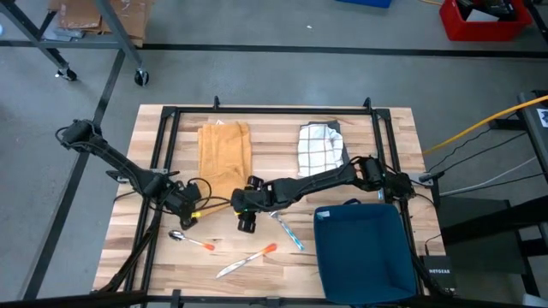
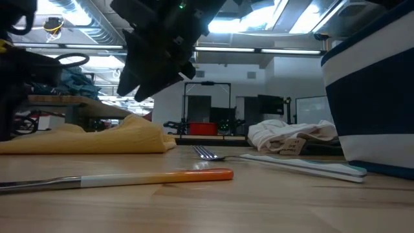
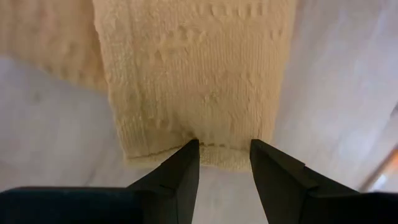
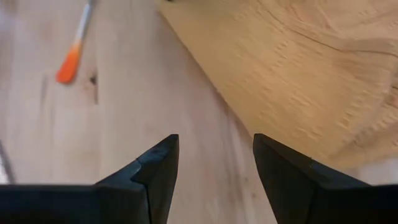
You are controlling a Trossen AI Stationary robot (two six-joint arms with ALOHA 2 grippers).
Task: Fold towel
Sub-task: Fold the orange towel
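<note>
A: Your towel, the mustard-yellow knitted one, lies on the wooden desk toward the far side, left of centre, already lying as a long doubled strip with its near end reaching toward the middle.

B: And your left gripper?

A: Down low at that near end, left of centre. In the left wrist view the jaws stand partly apart, with the towel's hem right at the tips of the fingers. You can't tell from here whether they touch the cloth; nothing is pinched between them.

B: Where's your right gripper?

A: Your right arm reaches in across the desk from the right edge, and the gripper sits just right of the towel's near end. Jaws wide, empty, bare wood between them. The towel's edge runs slantwise just beyond the fingertips in the right wrist view, and an orange handle shows farther off.

B: What else is on your desk?

A: A white checked cloth bunched at the far side, right of the towel and apart from it. A dark blue bin at the near right corner. Along the near edge, a spoon with an orange handle, a knife with an orange handle, and a fork with a pale blue handle just left of the bin.
</note>
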